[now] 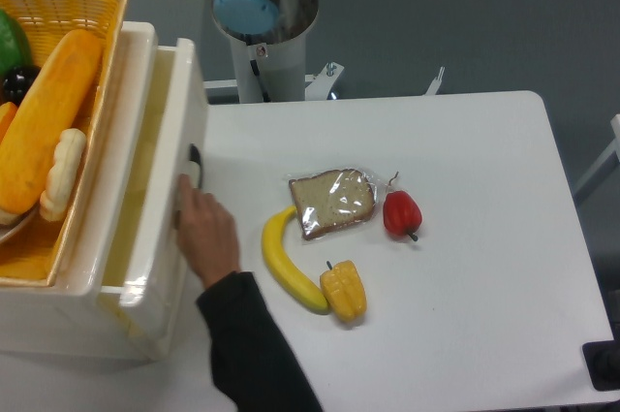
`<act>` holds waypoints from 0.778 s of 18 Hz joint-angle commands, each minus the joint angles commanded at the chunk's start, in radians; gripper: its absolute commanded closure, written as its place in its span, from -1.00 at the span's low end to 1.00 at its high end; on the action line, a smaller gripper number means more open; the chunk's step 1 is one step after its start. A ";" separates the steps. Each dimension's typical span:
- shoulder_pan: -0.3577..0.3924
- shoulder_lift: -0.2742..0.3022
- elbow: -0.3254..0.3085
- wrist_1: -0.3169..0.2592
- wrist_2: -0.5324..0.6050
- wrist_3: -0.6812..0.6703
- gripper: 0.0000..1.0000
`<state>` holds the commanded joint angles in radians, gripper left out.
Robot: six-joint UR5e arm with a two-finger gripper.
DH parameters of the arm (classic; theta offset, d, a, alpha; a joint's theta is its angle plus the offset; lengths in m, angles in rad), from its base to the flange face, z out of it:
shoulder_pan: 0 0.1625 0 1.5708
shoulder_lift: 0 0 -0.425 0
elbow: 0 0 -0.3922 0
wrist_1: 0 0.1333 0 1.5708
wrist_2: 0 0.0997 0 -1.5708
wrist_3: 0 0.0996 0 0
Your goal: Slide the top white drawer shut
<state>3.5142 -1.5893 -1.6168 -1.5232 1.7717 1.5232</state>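
The top white drawer [190, 92] stands pulled out to the right from the cream cabinet, so its hollow inside shows from above. A person's hand [206, 233] in a dark sleeve rests on the drawer front, covering most of the black handle [195, 162]. My gripper does not appear in the view. Only the arm's base column [263, 15] shows at the top.
A yellow wicker basket [58, 7] with bread and vegetables sits on top of the cabinet. On the white table [475, 199] lie a wrapped bread slice [334, 201], a banana [283, 262], a red pepper [401, 212] and a yellow pepper [344, 290].
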 joint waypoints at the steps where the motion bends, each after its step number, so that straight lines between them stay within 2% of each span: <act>1: 0.027 0.006 -0.006 -0.006 0.000 0.008 -1.00; 4: 0.142 0.005 -0.008 -0.014 -0.011 0.121 -1.00; 7: 0.224 -0.014 -0.003 -0.011 -0.014 0.208 -1.00; 14: 0.241 -0.031 -0.021 -0.005 -0.009 0.210 -1.00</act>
<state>3.7552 -1.6199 -1.6382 -1.5279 1.7625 1.7334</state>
